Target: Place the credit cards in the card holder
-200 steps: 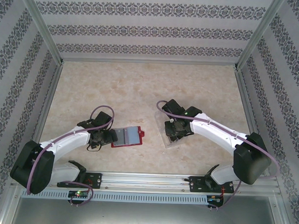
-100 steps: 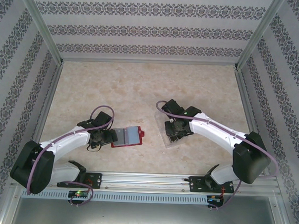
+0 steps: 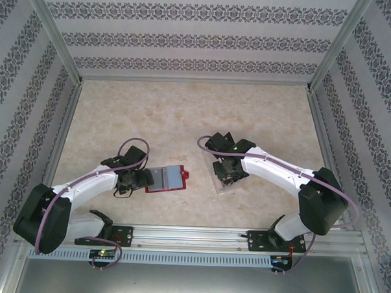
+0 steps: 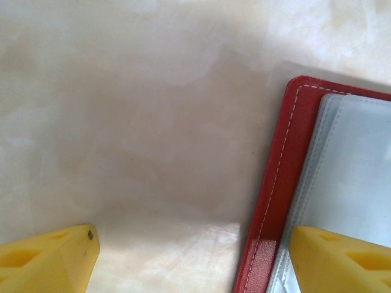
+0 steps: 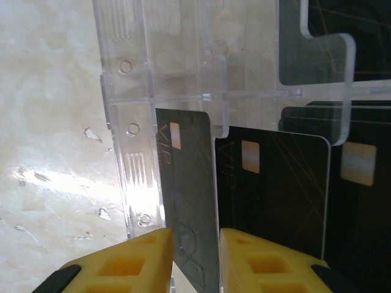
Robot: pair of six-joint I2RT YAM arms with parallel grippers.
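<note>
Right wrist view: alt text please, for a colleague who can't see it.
The right gripper, yellow-fingered, is closing on a thin dark grey card with a pale gold chip, inside a clear plastic tray. More dark chip cards lie to its right; pale marbled tabletop shows on the left.

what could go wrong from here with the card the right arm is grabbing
The thin dark grey card stands between the right jaws, about to be gripped at one end beside the clear plastic tray's wall; it may pivot or snag when lifted. Neighbouring black cards lie close and could be dragged along. The left jaws stand open, one finger over the red folding wallet's grey pocket, so the wallet may slide during insertion.
</note>
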